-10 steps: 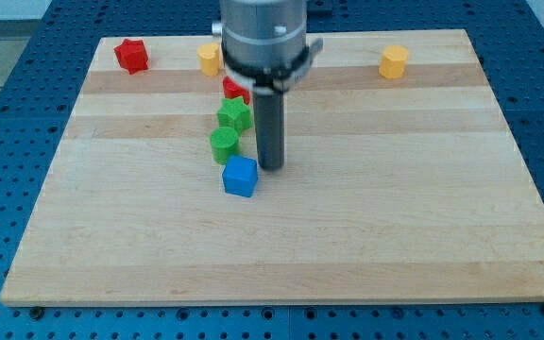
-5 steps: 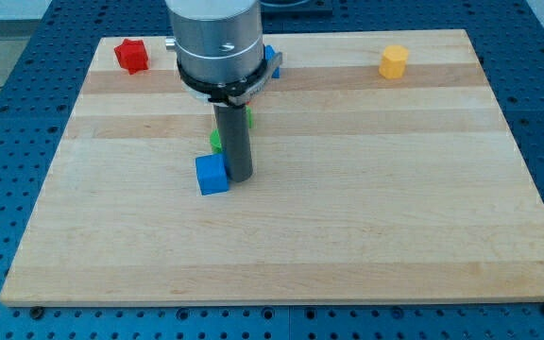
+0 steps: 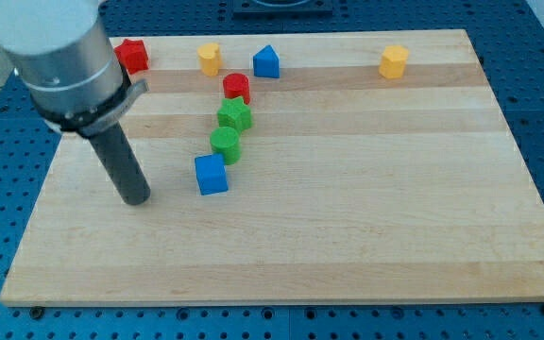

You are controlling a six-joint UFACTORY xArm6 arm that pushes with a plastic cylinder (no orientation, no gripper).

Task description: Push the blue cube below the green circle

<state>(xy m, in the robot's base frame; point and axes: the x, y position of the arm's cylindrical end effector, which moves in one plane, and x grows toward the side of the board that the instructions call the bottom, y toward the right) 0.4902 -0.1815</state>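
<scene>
Blue cube (image 3: 212, 175) sits just below-left of green circle (image 3: 225, 144).
My tip (image 3: 137, 198), a clawless rod well left of the cube, should nudge it slightly rightward.

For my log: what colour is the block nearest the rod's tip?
Blue: the blue cube, in the camera view.

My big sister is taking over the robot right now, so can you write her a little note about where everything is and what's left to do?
My tip rests on the board, out to the view's left of the blue cube and not touching it.
The blue cube sits just below the green circle, a little to the view's left of it, edges close or touching.
Above the circle are a green star and a red block.
Done: the cube looks roughly in place under the circle.
Left: perhaps a small nudge towards the view's right to centre it; otherwise nothing.
</scene>
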